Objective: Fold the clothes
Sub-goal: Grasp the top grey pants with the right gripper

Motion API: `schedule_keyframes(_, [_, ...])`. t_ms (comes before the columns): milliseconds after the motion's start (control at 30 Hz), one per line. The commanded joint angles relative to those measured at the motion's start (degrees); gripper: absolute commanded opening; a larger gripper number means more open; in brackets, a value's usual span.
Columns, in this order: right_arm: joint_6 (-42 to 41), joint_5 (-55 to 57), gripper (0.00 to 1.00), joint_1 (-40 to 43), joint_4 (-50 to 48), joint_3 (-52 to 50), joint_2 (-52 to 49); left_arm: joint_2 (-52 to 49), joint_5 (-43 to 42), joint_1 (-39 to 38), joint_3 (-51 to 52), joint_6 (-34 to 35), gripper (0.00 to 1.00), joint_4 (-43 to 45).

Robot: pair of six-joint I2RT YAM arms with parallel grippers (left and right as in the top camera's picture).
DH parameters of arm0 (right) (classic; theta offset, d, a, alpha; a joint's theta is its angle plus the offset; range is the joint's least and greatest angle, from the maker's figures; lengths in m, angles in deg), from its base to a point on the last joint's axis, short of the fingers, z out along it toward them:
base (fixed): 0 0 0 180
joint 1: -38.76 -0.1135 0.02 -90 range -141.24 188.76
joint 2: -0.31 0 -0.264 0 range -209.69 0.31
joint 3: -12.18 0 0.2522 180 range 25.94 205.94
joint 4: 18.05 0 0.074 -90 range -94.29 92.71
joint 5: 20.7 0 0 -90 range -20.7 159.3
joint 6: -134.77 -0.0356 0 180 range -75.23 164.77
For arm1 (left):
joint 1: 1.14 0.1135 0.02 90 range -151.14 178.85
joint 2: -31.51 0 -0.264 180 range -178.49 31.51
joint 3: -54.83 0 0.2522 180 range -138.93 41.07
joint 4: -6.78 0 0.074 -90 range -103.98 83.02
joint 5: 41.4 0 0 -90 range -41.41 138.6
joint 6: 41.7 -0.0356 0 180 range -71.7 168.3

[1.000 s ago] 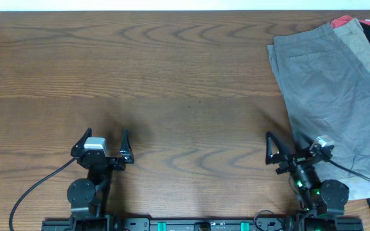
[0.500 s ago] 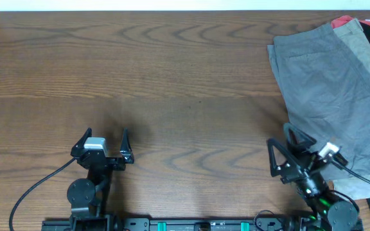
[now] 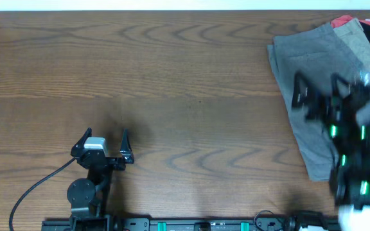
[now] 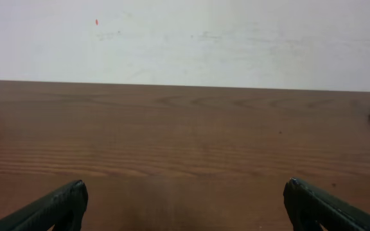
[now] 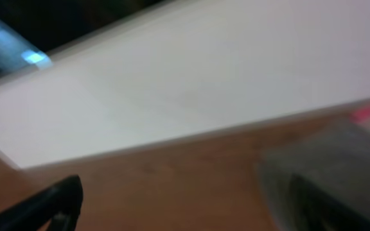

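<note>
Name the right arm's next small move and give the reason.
Probably lower the right claw onto the left edge of the grey garment and pinch it. The claw appears open above the cloth, holding nothing. The garment lies spread and unfolded, and the left claw is open, far away.

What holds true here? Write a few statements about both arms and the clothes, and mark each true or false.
1. The left gripper is open with nothing in it. True.
2. The grey garment lies in the middle of the table. False: it lies at the table's right end.
3. In the overhead view, the right gripper shows over the grey garment. True, though it is blurred.
4. The right gripper is shut on the grey garment. False: the right wrist view shows its fingers wide apart, holding nothing.
5. A red garment shows past the grey garment's far edge. True.
</note>
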Motion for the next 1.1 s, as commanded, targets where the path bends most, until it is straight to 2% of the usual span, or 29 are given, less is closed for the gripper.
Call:
schedule_keyframes(0, [8.3,8.3,0.99,0.5,5.4,11.5,-15.6,0.4,-0.6,-0.2,1.0,-0.3,0.98,-1.9])
schedule_keyframes(233, [18.6,8.4,0.99,0.0,28.5,38.7,-44.8,0.4,-0.6,-0.2,1.0,-0.3,0.98,-1.9])
schedule_keyframes(333, [21.0,10.1,0.99,-0.7,32.4,45.7,-53.4,0.4,-0.6,-0.2,1.0,-0.3,0.98,-1.9])
schedule_keyframes(400, [21.4,13.5,0.99,-1.1,32.0,47.7,-57.3,0.4,-0.6,-0.2,1.0,-0.3,0.98,-1.9])
schedule_keyframes(467, [21.9,15.9,0.95,-1.5,30.2,48.2,-60.4,0.4,-0.6,-0.2,1.0,-0.3,0.98,-1.9])
schedule_keyframes(700, [25.7,17.2,0.93,-3.1,22.9,48.2,-70.4,0.4,-0.6,-0.2,1.0,-0.3,0.98,-1.9])
schedule_keyframes(833, [25.8,19.7,0.85,-3.7,19.1,48.2,-75.8,0.4,-0.7,-0.2,1.0,-0.3,0.98,-1.9])
schedule_keyframes(1000, [26.5,19.9,0.82,-3.9,15.5,48.2,-80.9,0.4,-0.6,-0.2,1.0,-0.3,0.98,-1.9])
schedule_keyframes(1067, [26.5,19.9,0.77,-4.0,15.0,48.2,-82.4,0.4,-0.6,-0.2,1.0,-0.3,0.98,-1.9])
